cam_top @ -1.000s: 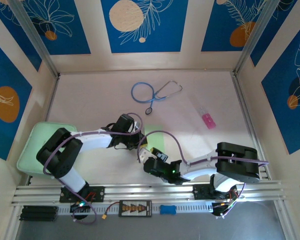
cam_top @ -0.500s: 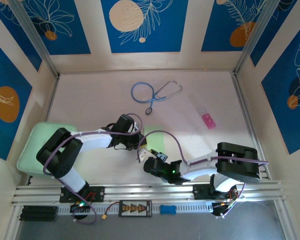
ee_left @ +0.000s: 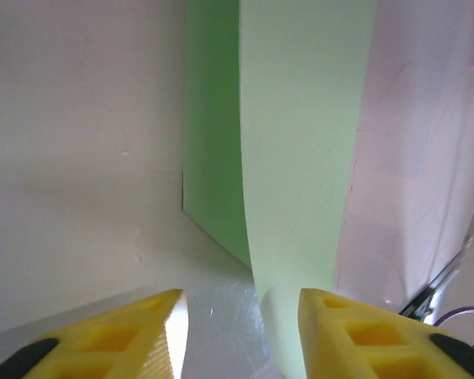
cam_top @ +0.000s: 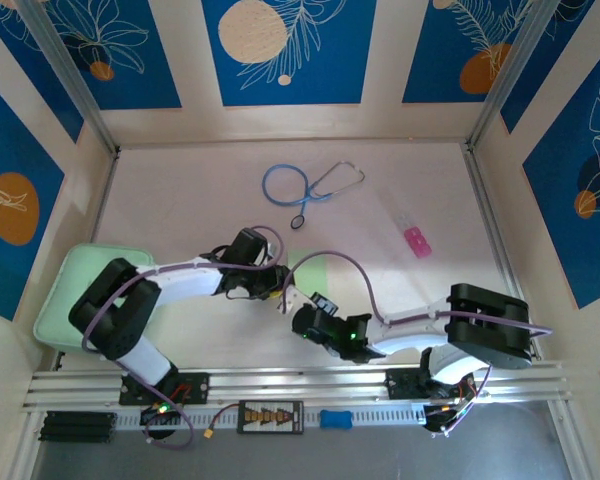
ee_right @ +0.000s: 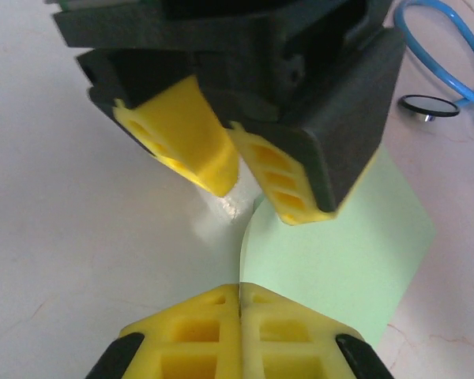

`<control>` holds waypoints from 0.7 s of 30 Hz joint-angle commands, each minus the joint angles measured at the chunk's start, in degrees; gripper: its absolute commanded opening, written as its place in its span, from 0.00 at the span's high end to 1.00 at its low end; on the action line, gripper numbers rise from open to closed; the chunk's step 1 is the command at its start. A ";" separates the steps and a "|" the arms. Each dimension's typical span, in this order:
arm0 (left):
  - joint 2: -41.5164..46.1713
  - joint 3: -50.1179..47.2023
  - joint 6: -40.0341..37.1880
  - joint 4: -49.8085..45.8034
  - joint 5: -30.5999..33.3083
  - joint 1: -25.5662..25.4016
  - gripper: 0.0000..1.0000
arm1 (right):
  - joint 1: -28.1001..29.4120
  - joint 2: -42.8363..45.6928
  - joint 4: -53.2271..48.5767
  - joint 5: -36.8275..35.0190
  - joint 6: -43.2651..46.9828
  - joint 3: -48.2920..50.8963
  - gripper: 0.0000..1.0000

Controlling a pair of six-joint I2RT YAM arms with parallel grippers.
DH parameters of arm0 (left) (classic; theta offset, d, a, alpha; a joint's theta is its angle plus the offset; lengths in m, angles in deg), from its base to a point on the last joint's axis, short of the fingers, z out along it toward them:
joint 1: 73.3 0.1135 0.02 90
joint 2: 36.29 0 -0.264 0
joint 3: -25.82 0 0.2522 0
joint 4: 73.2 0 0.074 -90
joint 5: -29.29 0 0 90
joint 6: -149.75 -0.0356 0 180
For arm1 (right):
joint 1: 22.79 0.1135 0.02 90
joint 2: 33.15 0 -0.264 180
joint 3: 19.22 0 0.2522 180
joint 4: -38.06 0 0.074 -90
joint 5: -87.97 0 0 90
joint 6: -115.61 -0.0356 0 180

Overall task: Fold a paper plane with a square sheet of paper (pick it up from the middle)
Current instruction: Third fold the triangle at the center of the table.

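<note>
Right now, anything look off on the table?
Nothing spilled or damaged. The green paper isn't lying flat: one edge curls up off the table and appears pinched in the shut right gripper, with the left gripper open right beside it. It looks like a fold in progress, not a fault.

Crowded at the middle of the bench (cam_top: pixel 180 190) toward its near edge: left fingers (ee_right: pixel 182 138) spread apart, right fingers (ee_right: pixel 197 324) pressed together on the raised edge of the square sheet of paper (ee_right: pixel 340 253), tip to tip with barely a gap. Blocked at the near-left corner by the mint-green tray (cam_top: pixel 60 290). Wide room over the far-left corner and along the right edge. Partly taken toward the far edge by the stethoscope (cam_top: pixel 305 187), and right of it by a small pink-ended packet (cam_top: pixel 416 240); passable between those two.
</note>
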 commanded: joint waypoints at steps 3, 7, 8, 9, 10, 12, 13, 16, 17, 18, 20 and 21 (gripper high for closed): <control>7.73 2.83 -4.47 -10.01 7.75 2.67 0.41 | -5.80 3.77 -1.56 16.59 -7.45 1.13 1.00; 11.65 3.11 -6.26 -13.03 8.90 4.77 0.39 | -10.49 6.16 0.73 28.94 -12.71 2.76 1.00; 12.15 3.18 -6.65 -13.36 8.56 5.36 0.39 | -11.37 6.83 1.39 31.19 -13.76 3.16 1.00; 12.46 3.27 -6.82 -13.57 8.21 5.69 0.39 | -12.23 7.43 1.28 33.13 -14.77 3.26 1.00; 12.83 3.30 -6.93 -13.71 7.93 6.04 0.39 | -13.33 8.08 0.86 35.54 -15.88 3.33 1.00; 13.13 3.29 -7.09 -13.56 7.27 6.42 0.40 | -15.87 9.11 -0.19 40.38 -18.76 3.14 1.00; 13.24 3.22 -7.29 -13.07 6.55 6.51 0.42 | -17.57 9.47 -0.38 43.87 -20.11 3.09 1.00; 13.02 2.94 -7.68 -9.28 2.86 6.49 0.49 | -21.09 9.80 -1.66 51.97 -23.10 2.70 1.00; 12.62 3.23 -7.82 -8.11 1.69 6.51 0.50 | -22.52 9.52 -2.80 54.80 -23.41 2.14 1.00; 12.09 3.85 -8.02 -7.38 0.97 6.49 0.52 | -23.49 9.27 -4.31 55.94 -23.81 1.55 1.00; 9.97 6.06 -8.61 -6.62 -0.67 6.49 0.57 | -26.12 8.24 -5.93 58.86 -24.57 0.98 1.00; 8.98 7.16 -8.87 -6.60 -1.29 6.49 0.58 | -27.18 7.69 -5.55 60.66 -24.74 1.02 1.00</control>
